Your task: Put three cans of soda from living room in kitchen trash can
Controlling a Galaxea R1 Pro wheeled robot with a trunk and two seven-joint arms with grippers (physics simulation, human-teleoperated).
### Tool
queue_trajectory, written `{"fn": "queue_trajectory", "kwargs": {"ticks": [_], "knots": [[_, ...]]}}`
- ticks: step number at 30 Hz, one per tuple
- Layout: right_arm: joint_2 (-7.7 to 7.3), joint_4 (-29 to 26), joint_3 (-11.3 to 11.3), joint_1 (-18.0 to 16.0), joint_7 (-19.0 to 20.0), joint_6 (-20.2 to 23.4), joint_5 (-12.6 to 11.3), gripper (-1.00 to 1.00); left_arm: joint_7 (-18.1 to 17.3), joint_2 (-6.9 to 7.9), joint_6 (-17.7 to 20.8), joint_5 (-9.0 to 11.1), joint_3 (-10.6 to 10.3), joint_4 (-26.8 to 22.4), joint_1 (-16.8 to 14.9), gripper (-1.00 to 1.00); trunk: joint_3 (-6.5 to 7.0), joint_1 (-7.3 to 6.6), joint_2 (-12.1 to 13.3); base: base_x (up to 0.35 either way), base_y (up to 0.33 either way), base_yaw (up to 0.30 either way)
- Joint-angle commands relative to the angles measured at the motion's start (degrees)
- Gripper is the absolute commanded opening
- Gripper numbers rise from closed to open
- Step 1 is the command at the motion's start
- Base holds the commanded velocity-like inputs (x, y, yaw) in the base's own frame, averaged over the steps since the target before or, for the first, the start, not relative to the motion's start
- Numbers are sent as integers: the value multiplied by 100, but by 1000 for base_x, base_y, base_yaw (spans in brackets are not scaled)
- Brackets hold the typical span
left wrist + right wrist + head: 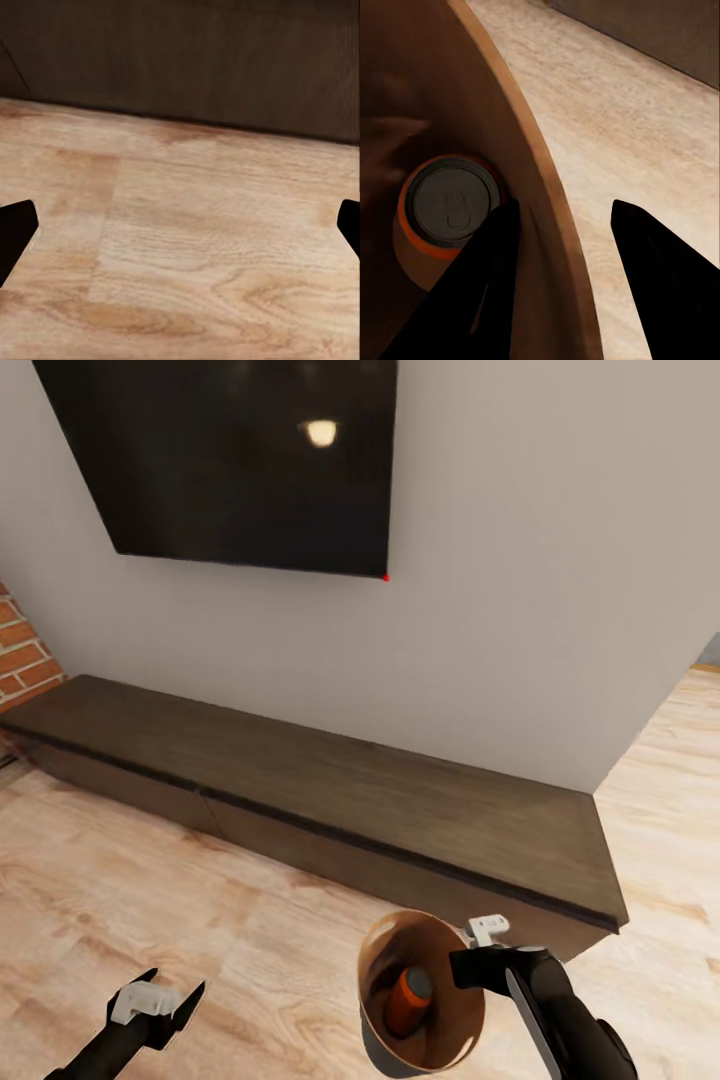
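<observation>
My right gripper (478, 950) pinches the rim of the trash can (420, 1000) at about three o'clock on its mouth, low in the head view at roughly five o'clock from centre. In the right wrist view, one finger (480, 292) sits inside against the copper-brown wall (540, 195) and the other lies outside over the wood floor (615, 127), so the jaws straddle the rim. An orange soda can (409, 998) lies inside the bucket, well below my inner finger and clear of it.

My left gripper (160, 1000) hangs at about seven o'clock in the head view, fingers spread and holding nothing, well apart from the bucket.

The head view shows a long dark wooden cabinet (330, 790) running across the middle, a dark screen (240, 460) on the pale wall above it, and a patch of brick (25, 650) at nine o'clock. The right wrist view gives the can's silver-grey top (451, 199) with its pull tab, which the head view shows only dimly. The left wrist view shows my two dark fingertips (13, 232) set wide over bare planks (195, 232), with the cabinet's dark front (195, 60) beyond.
</observation>
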Motion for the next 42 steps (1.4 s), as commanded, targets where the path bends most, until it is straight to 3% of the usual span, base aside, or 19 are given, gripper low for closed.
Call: {"fn": "queue_trajectory", "kwargs": {"ticks": [1, 42], "knots": [[1, -1, 5, -1, -3, 14, -110, -100, 0, -2, -4, -4, 0, 3, 0, 100, 0, 0, 0, 253, 241, 259], [20, 0, 38, 70, 7, 6, -87, -100, -5, -6, -10, 11, -8, -1, -1, 100, 0, 0, 0, 175, 283, 259]]}}
